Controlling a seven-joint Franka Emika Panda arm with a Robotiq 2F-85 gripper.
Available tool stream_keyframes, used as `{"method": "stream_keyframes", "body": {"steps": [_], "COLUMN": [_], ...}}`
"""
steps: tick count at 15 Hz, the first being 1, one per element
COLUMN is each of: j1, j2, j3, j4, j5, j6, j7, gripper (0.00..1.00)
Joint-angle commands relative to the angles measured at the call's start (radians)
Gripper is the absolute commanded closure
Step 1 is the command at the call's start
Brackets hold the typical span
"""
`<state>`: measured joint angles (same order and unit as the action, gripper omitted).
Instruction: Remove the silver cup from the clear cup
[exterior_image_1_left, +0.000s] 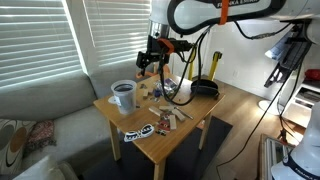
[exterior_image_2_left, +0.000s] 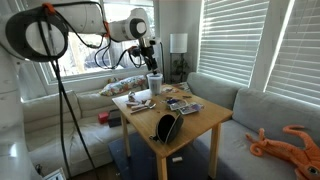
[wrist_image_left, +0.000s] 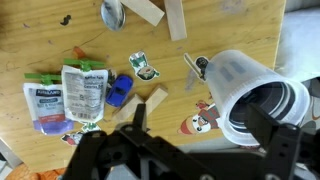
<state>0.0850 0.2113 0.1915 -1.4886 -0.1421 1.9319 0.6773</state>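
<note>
The clear cup stands on the wooden table with the silver cup nested inside it, showing as a dark grey inner wall. Both exterior views show the cup near a table corner. My gripper is open and empty above the table. One finger is over the bare wood and the other over the cup's rim. In both exterior views the gripper hangs above and a little to the side of the cup.
Two snack packets, a blue toy car, wooden blocks, a spoon and stickers lie on the table. A black object sits at the far end. A sofa borders the table.
</note>
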Motion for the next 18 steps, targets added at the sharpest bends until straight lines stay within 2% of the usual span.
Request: {"method": "stream_keyframes", "body": {"steps": [1,5,6,7,11,12,13,14,16,17,18], "j1": [0.032,0.041,0.045,0.052,0.082,0.088,0.095,0.101,0.109,0.112,0.116], "j2": [0.036,0.137,0.158,0.188,0.286,0.305,0.321,0.334,0.354,0.367,0.377], "j3": [-0.045,-0.077,-0.083,-0.087,-0.102,-0.103,-0.104,-0.105,-0.107,-0.111,-0.114], "j4": [0.048,0.161,0.186,0.221,0.333,0.357,0.38,0.4,0.44,0.461,0.479], "j5": [0.056,0.068,0.071,0.072,0.072,0.078,0.081,0.084,0.096,0.1,0.101], "j6": [0.023,0.028,0.015,0.002,-0.043,-0.051,-0.057,-0.063,-0.079,-0.09,-0.104], "j7": [-0.022,-0.062,-0.07,-0.076,-0.095,-0.102,-0.109,-0.115,-0.129,-0.13,-0.129], "gripper": [0.0,0.0,0.08,0.26,0.56,0.57,0.62,0.64,0.64,0.7,0.88]}}
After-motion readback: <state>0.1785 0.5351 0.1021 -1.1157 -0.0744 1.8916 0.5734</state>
